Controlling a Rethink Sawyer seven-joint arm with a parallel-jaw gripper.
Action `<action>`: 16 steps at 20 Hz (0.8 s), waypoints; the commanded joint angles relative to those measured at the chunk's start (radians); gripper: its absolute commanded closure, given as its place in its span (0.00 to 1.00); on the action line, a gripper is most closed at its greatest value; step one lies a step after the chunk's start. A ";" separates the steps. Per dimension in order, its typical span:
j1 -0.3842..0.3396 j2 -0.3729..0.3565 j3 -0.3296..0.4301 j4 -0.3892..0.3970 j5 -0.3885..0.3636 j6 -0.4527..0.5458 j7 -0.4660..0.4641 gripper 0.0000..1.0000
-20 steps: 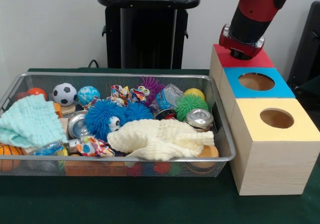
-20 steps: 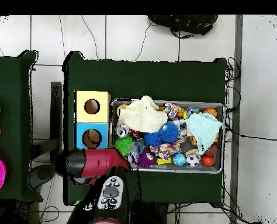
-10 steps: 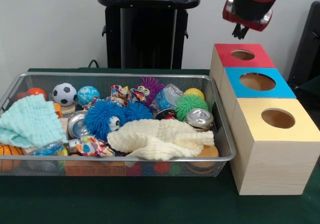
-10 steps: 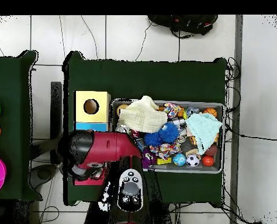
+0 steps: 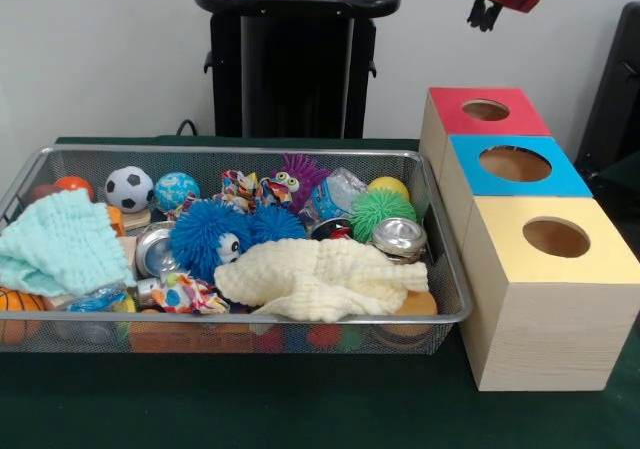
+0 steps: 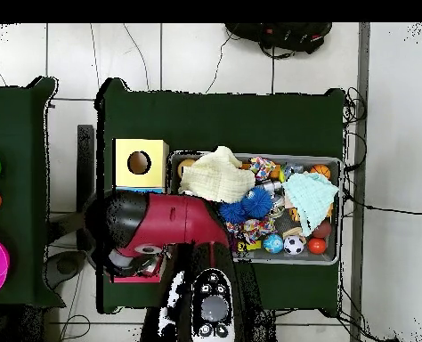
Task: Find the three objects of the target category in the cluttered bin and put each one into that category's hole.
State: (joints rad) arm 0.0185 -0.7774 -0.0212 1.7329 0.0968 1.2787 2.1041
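Gripper (image 5: 484, 13) empty, opening indiscernible. Below-left, wire mesh bin (image 5: 300, 151): spiky blue rubber ball (image 5: 203, 237), judged light, squashy; pinch across middle.

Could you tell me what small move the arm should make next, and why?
Probably swing across over the bin: the hand hangs high above the red box with nothing visibly in it, and the toys still lie in the bin.

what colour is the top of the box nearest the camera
Yellow top with a round hole; clearest in the front view.
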 commanded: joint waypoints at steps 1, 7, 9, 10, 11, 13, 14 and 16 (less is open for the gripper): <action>-0.039 -0.025 0.048 0.082 -0.078 -0.126 -0.070 1.00; -0.046 0.021 0.023 0.166 -0.140 -0.334 -0.044 1.00; -0.036 0.045 0.009 0.145 -0.189 -0.390 -0.015 1.00; -0.027 0.055 0.001 0.136 -0.210 -0.428 0.002 1.00; -0.016 0.061 -0.008 0.121 -0.242 -0.471 0.014 1.00; 0.004 0.068 -0.022 0.096 -0.274 -0.505 0.044 1.00; 0.007 0.070 -0.021 0.094 -0.276 -0.509 0.050 1.00; 0.009 0.069 -0.016 0.096 -0.276 -0.516 0.058 1.00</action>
State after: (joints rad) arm 0.0250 -0.7518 -0.0313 1.7895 -0.1022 0.8129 2.1041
